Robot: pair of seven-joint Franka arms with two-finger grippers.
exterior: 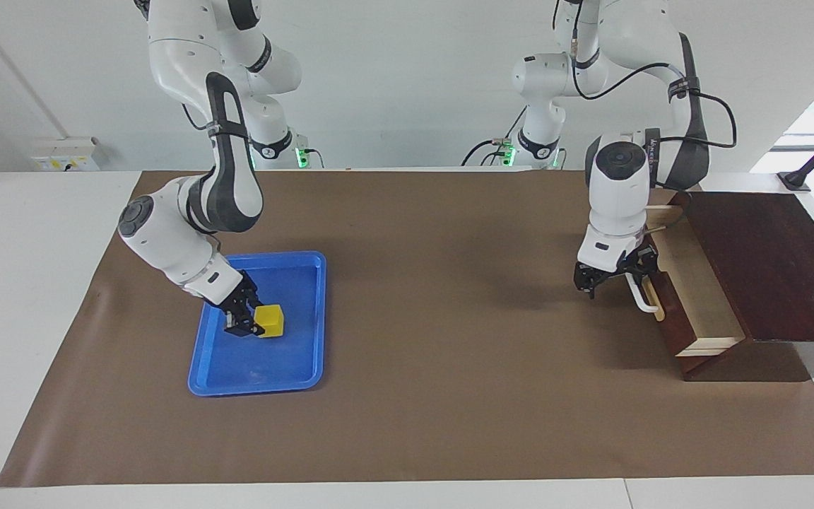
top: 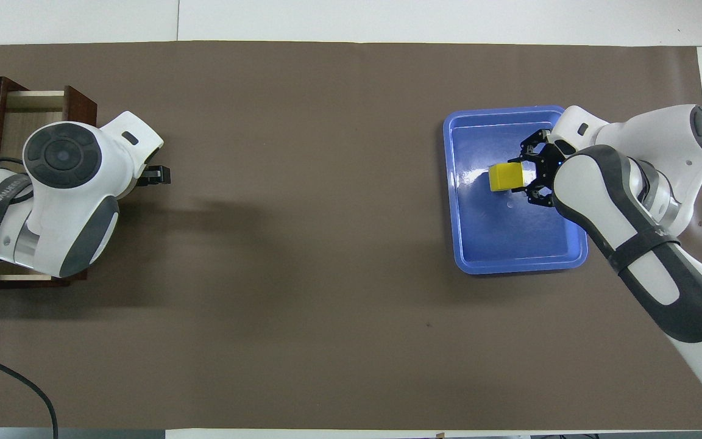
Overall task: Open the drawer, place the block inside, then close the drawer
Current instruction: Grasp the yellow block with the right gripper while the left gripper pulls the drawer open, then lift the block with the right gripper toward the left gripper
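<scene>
now, in the facing view the drawer stands pulled out of its dark box at the left arm's end of the table. the left gripper is in front of it, just beside the white handle, fingers apart and holding nothing. the right gripper has its fingers closed on the block, low in the blue tray.

in the overhead view the block sits over the tray; the left arm hides most of the drawer.

i judge the grasp step is in hand; next the block must be lifted and carried over the open drawer.

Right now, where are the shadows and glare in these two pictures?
Overhead view: soft arm shadow on the brown mat beside the left gripper; white glare spots on the blue tray floor. Facing view: bright window washes out the corner above the drawer.
</scene>
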